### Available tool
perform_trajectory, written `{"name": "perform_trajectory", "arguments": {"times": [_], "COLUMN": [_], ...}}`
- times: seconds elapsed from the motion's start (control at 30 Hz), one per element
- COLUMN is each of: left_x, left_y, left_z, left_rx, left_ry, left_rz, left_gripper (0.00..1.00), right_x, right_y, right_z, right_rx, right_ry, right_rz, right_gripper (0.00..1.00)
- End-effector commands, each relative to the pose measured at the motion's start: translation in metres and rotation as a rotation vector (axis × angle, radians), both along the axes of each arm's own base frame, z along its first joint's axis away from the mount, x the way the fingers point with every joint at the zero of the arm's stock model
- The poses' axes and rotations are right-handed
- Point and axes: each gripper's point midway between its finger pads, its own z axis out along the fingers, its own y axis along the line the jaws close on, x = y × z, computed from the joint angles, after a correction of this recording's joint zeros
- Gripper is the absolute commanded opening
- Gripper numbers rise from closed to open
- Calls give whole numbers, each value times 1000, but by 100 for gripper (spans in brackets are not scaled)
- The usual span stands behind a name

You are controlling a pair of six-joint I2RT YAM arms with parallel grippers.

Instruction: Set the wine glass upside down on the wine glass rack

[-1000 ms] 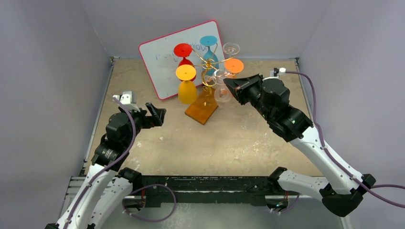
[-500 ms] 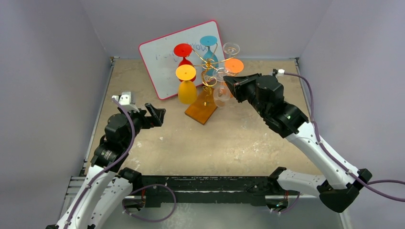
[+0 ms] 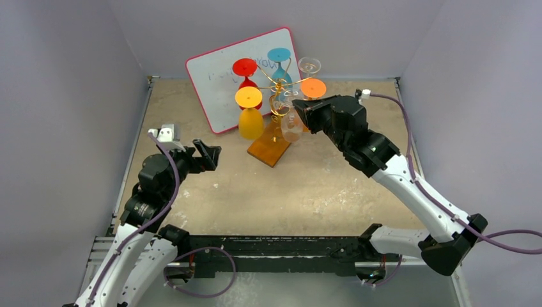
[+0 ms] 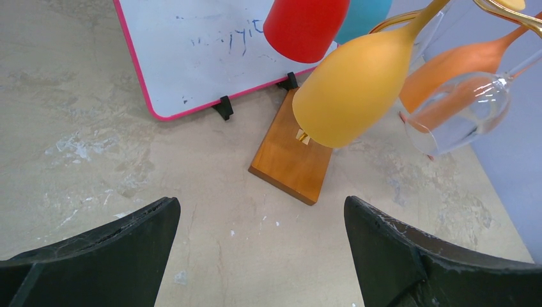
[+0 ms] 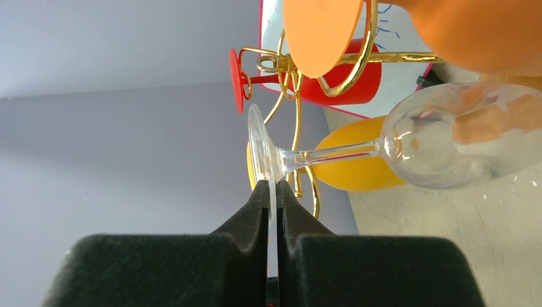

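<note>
My right gripper (image 3: 304, 114) (image 5: 273, 190) is shut on the flat foot of a clear wine glass (image 5: 441, 137), held upside down with its bowl (image 3: 291, 130) hanging beside the gold wire rack (image 3: 279, 89). The glass foot is right against the rack's scroll arms (image 5: 299, 137). The rack stands on an orange-brown wooden base (image 3: 269, 148) (image 4: 294, 153). My left gripper (image 3: 206, 153) (image 4: 262, 217) is open and empty, well above the table, left of the base.
Red (image 3: 245, 67), yellow (image 3: 250, 121), teal (image 3: 279, 55), orange (image 3: 313, 88) and another clear glass (image 3: 309, 65) hang inverted on the rack. A pink-framed whiteboard (image 3: 217, 86) leans behind it. Grey walls enclose the table on three sides.
My right gripper has carried the clear glass leftward, closer into the rack's arms. The left arm has not moved.
</note>
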Motion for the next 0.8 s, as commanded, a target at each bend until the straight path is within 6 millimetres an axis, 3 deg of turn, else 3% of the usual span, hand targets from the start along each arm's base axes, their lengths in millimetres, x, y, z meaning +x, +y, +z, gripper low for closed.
{"name": "perform_trajectory", "arguments": {"times": [0.0, 0.77], "left_x": [-1, -1], "left_y": [1, -1], "left_z": [12, 15], "left_rx": [3, 12], "left_ry": [-45, -58], "left_rz": [-7, -25], "left_gripper": [100, 100], "right_x": [6, 15], "right_y": [-6, 18], "right_z": [60, 54], "right_rx": [104, 84], "right_ry": [-137, -161], "right_rz": [-40, 43], "right_gripper": [0, 0]}}
